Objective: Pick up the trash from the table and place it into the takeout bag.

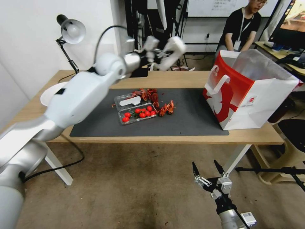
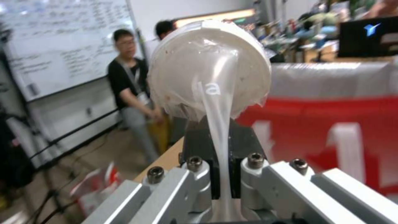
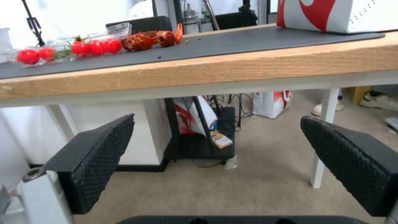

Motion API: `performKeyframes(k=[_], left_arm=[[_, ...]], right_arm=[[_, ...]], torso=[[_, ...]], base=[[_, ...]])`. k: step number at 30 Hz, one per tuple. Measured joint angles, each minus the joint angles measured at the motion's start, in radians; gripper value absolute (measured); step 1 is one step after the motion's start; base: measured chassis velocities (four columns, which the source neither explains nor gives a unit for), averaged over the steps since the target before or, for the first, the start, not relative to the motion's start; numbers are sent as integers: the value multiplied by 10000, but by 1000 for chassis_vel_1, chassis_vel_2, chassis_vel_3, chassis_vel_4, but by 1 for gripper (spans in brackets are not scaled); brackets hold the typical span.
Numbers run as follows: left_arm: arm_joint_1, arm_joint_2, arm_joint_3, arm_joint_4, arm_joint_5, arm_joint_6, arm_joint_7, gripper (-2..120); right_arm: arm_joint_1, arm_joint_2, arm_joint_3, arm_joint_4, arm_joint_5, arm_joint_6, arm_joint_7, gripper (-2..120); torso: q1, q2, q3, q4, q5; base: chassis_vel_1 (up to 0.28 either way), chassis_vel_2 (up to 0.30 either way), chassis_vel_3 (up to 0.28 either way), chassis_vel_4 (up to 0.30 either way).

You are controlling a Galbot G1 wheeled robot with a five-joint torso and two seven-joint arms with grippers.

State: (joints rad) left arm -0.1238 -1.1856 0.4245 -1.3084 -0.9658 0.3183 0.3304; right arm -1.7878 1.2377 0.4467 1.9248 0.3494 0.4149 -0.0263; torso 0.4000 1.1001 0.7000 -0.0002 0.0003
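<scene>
My left gripper (image 1: 158,53) is raised over the table's (image 1: 187,78) far edge and shut on a squashed translucent plastic cup. In the left wrist view the cup is pinched in the gripper (image 2: 222,183), with the takeout bag (image 2: 327,124) behind it. The white-and-red bag (image 1: 251,95) stands open at the table's right end. Red shell scraps (image 1: 167,109) lie on the dark mat (image 1: 190,119). My right gripper (image 1: 206,167) hangs open below the table's front edge, with nothing between its black pads (image 3: 99,155).
A clear clamshell box of cherry tomatoes (image 1: 137,114) sits mid-mat, with more shell scraps (image 1: 149,94) behind it. A desk lamp (image 1: 72,31) stands at the far left corner. A person stands behind the bag. White table legs (image 1: 236,157) flank my right arm.
</scene>
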Motion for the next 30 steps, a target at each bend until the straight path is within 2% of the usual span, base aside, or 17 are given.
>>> performKeyframes(k=[1,2,5,6,8,9,10,14,18,24,30], left_arm=[[-187,-339,150,113,-75,-41,-67,1],[-187,-339,150,113,-75,-41,-67,1],[-634,-1234,485,418,-145,-102,-133,1],[-634,-1234,485,418,-145,-102,-133,1],[-880,-1824,701,713,-168,-286,-279,1],[-1010,-2191,868,984,-239,-610,-506,1],[-1010,-2191,868,984,-239,-610,-506,1],[-1417,-3464,1065,2136,-360,-1260,-813,1],[-1484,-3949,1112,2442,-384,-1409,-794,1],[-1419,-4169,1402,2409,-448,-1526,-749,1],[-1191,-4271,1951,2248,-493,-1722,-988,1]], right_arm=[[-16,23,14,2,-4,12,0,100],[-16,23,14,2,-4,12,0,100],[-42,84,46,-9,-9,60,-3,100],[-42,84,46,-9,-9,60,-3,100],[-46,124,53,-49,-10,111,-15,100],[-46,148,55,-73,-11,129,-23,100],[-46,148,55,-73,-11,129,-23,100],[-23,152,49,-197,-41,158,-40,100],[7,132,58,-227,-43,159,-40,100],[18,134,57,-273,-41,159,-40,100],[55,117,41,-326,-35,157,-45,100]], torso=[[0,0,0,3,-1],[0,0,0,3,-1],[0,0,0,-2,1],[0,0,0,-2,1],[-1,0,0,3,3],[0,0,0,2,-1],[0,0,0,2,-1],[0,0,0,-2,2],[0,0,0,1,-1],[0,0,0,4,-3],[-1,0,0,1,-3]], base=[[0,0,0,0],[0,0,0,0],[0,0,0,0],[0,0,0,0],[0,0,0,0],[0,0,0,0],[0,0,0,0],[0,0,0,0],[0,0,0,0],[0,0,0,0],[0,0,0,0]])
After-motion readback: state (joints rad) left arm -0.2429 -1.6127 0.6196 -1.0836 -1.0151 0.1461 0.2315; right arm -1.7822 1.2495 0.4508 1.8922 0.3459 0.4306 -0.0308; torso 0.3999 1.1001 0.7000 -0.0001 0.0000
